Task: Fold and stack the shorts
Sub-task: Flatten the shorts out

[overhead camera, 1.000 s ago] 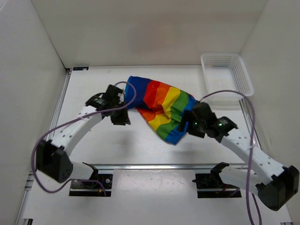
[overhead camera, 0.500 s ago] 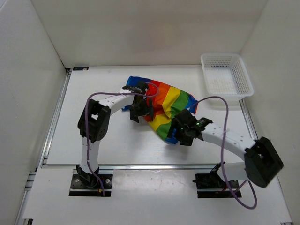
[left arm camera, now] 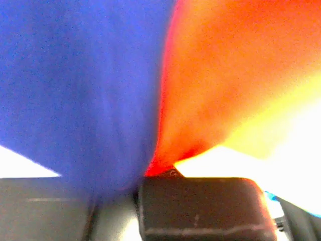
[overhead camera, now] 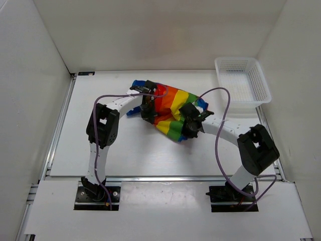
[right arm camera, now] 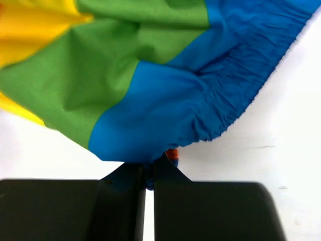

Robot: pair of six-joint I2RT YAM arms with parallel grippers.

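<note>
The rainbow-striped shorts (overhead camera: 170,106) lie bunched up in the middle of the white table. My left gripper (overhead camera: 147,108) sits at their left side, shut on the cloth where the blue and red stripes meet; in the left wrist view the shorts (left arm camera: 100,75) fill the frame and run down into the left gripper (left arm camera: 146,175). At the right lower edge of the heap my right gripper (overhead camera: 189,125) is shut on the blue hem. In the right wrist view the shorts (right arm camera: 160,100) are pinched at a blue fold by the right gripper (right arm camera: 149,168).
A white mesh basket (overhead camera: 241,83) stands at the back right corner with nothing in it. White walls close the table on three sides. Purple cables (overhead camera: 220,95) loop over both arms. Bare table (overhead camera: 135,150) lies between the shorts and the arm bases.
Both arms have swung inward onto the shorts, and both grippers have gone from open to shut on the cloth. The shorts are drawn together into a tighter heap.
</note>
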